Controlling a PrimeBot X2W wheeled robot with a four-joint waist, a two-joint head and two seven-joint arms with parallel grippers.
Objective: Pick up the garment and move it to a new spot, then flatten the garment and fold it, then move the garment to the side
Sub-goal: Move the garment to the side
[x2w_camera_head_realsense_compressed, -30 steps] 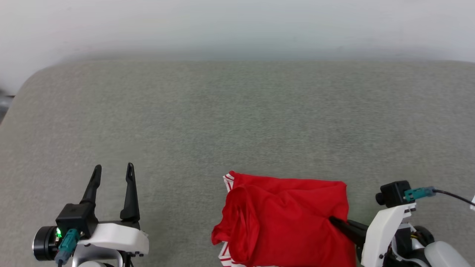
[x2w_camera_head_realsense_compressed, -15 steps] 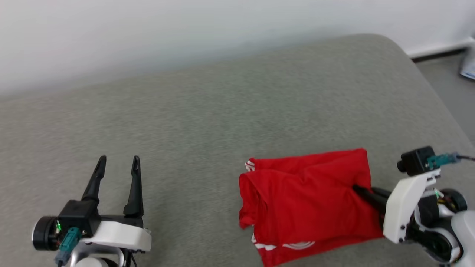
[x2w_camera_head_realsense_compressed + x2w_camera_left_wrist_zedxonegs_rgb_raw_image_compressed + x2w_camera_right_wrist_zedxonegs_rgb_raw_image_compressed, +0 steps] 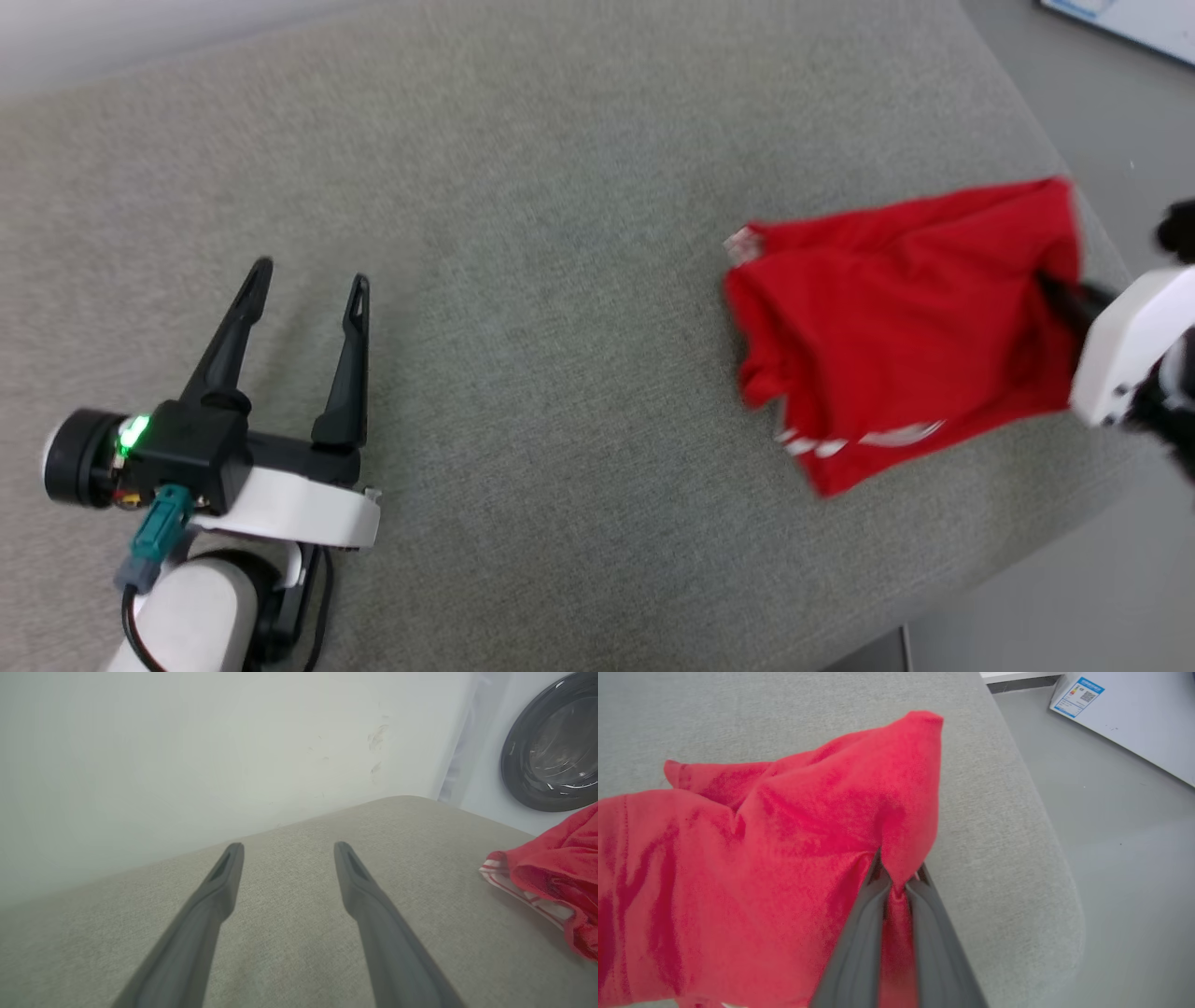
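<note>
Seemingly the task is in its last stretch. The garment [image 3: 896, 308] is a compact red bundle of layered cloth, not a spread shirt, with striped white trim peeping out at the corner farthest from the right pincer [image 3: 1060, 285] and along the near edge. From that I judge the flattening and folding done, roughly, and the carry to the side under way. What remains is to set it down and let go. The folds look loose, so the bundle may need squaring.

The right pincer [image 3: 896, 877] has its 2 dark fingers pressed together on a fold of the red cloth. The fabric tents up just ahead of its tips and spreads away ahead and to the left of them. Just to the right of that pincer the grey cushion [image 3: 560, 280] rounds off, and bare floor [image 3: 1125, 849] lies beyond. The head view is blurred, so I cannot tell whether the bundle hangs clear of the cushion or drags on it.

The left pincer [image 3: 310, 276] has its 2 fingers spread wide and holds nothing, with the cushion under them. The garment lies well apart, off to its right.

Only 1 container is in sight: a washing machine [image 3: 551, 751], beyond the garment and far to the right of the left pincer. Its round door is dark, so I cannot tell what is inside.
</note>
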